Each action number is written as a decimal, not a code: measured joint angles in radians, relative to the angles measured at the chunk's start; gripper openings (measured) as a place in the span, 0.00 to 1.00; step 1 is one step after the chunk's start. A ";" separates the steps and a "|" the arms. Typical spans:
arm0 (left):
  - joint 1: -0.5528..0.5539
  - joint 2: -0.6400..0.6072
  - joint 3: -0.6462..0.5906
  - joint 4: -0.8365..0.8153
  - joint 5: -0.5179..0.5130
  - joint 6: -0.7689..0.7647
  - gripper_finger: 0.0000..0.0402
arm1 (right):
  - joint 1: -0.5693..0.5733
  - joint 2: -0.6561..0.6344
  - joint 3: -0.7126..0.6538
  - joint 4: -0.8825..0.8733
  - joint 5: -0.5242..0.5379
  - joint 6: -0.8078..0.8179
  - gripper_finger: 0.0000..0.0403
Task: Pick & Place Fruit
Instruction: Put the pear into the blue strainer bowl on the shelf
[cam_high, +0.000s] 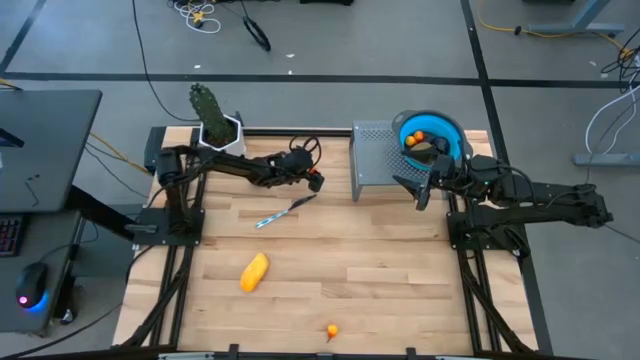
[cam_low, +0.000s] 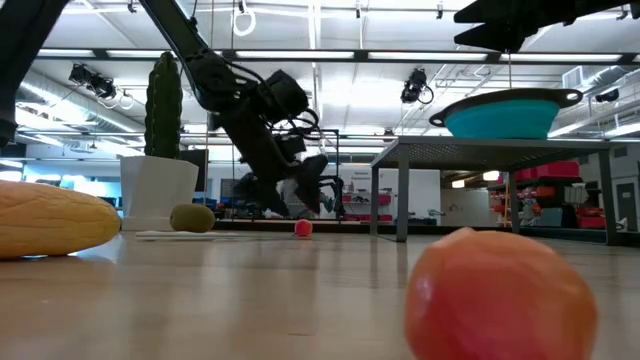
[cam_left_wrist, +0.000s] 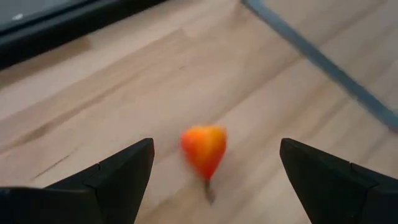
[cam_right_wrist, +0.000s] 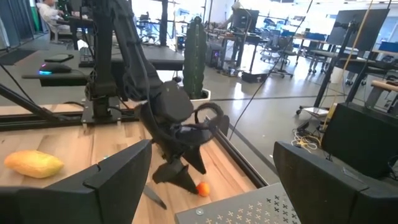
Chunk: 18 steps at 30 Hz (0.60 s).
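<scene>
From the table edge nearest the low camera, we are passing a small orange fruit (cam_high: 331, 329) sitting alone at the front, then the yellow fruit (cam_high: 254, 271), whose long axis is running roughly front to back with a slight slant, then the knife (cam_high: 283, 212) lying in mid-table. Behind it we are holding the left gripper (cam_high: 315, 181) low over the boards with its fingers spread and nothing between them, and a little orange-red fruit (cam_left_wrist: 204, 149) is lying straight ahead of the gap, just short of the fingertips, its pointed end turned toward them. We judge the coming move depends on that alignment: a short push forward should bracket it. The left arm is clearly the nearer one. Our right gripper (cam_high: 422, 192) is hovering by the metal stand (cam_high: 378, 160), also spread and empty, with the blue bowl (cam_high: 455, 135) behind it already holding fruit. The left wrist view is showing the centring; the low view alone is showing an olive-green fruit (cam_low: 193, 217) beside the cactus pot (cam_low: 157, 189).
</scene>
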 joint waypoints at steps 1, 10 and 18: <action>0.003 0.012 -0.001 -0.002 0.011 -0.003 0.89 | 0.000 0.000 0.000 0.000 0.000 0.000 0.86; 0.031 0.074 -0.003 0.069 0.005 0.006 0.89 | 0.000 0.000 0.000 0.000 0.000 0.000 0.86; 0.025 0.074 -0.003 0.065 -0.014 0.003 0.89 | 0.000 0.000 0.000 0.000 0.000 0.000 0.86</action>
